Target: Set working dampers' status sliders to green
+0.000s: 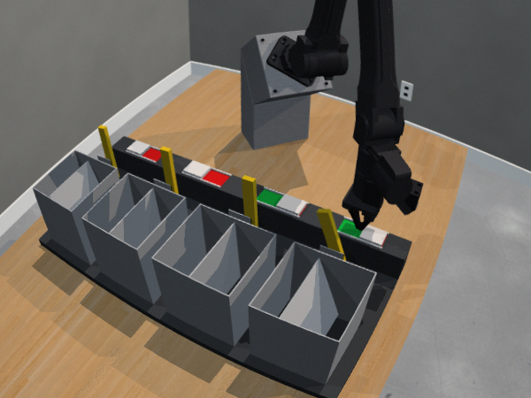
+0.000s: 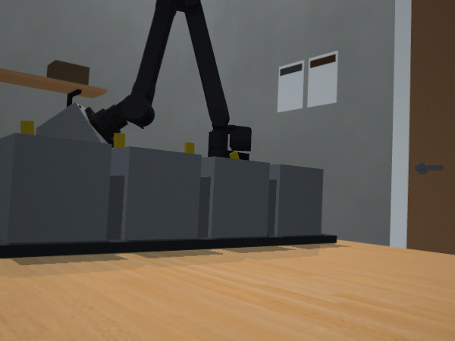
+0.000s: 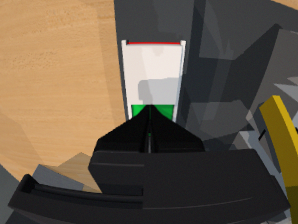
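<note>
A: How is the claw (image 1: 362,226) (image 3: 149,109) set?

B: Its fingers are pressed together, with nothing pinched. The tips are held low over the end slider, at the inner edge of its flat white cover (image 1: 373,235) (image 3: 154,75); whether the edge is touched cannot be told.

A: And is green shown there?

B: A green panel (image 1: 350,227) (image 3: 137,111) is exposed behind the cover, but a thin red line is left uncovered at the outer end. On the next slider, a green patch (image 1: 270,197) is shown beside its white cover (image 1: 291,204). Red is shown on the other two.

A: Where are the dampers?

B: The four grey, open-topped box dampers (image 1: 292,336) (image 2: 163,193) are stood in a row on the wooden table (image 1: 190,110) (image 2: 227,295) (image 3: 55,65), each behind its own slider on the black rail (image 1: 208,199) (image 3: 155,20).

A: Can any writing be read?

B: Two pale sheets are mounted on the wall, one headed by a grey bar (image 2: 291,70), one by a brown bar (image 2: 322,61); no lettering can be made out.
</note>
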Controlling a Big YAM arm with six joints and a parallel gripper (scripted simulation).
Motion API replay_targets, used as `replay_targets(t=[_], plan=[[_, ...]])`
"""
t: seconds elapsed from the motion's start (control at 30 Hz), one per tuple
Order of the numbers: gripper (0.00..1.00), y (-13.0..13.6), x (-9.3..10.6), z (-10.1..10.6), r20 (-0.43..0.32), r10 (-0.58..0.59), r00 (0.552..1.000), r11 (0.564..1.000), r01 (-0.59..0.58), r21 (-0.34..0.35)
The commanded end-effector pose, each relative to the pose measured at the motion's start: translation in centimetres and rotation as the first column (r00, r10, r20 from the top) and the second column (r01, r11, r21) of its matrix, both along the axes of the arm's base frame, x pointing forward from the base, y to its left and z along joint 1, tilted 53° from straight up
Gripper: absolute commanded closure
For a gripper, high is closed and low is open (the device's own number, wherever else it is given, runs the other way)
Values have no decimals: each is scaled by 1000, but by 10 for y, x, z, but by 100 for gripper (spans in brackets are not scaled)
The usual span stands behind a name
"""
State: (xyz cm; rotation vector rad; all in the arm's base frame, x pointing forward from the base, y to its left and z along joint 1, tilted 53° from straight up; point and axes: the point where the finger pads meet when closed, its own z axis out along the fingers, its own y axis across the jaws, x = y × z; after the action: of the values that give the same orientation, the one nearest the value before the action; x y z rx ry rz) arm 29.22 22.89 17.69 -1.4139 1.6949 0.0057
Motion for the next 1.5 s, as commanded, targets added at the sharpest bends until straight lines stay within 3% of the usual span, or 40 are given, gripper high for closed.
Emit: replay_targets(t=[0.0, 0.83, 1.03, 1.33, 1.47], plan=[[100, 11, 4, 9, 0, 13, 1000, 1000, -13, 8], [100, 3, 11, 10, 19, 1, 1000, 1000, -2, 7], [100, -2, 6, -4, -1, 2, 1000, 1000, -2, -5], [100, -5, 1, -8, -19, 2, 1000, 1000, -3, -17], [100, -10, -4, 5, 4, 0, 1000, 1000, 0, -1]])
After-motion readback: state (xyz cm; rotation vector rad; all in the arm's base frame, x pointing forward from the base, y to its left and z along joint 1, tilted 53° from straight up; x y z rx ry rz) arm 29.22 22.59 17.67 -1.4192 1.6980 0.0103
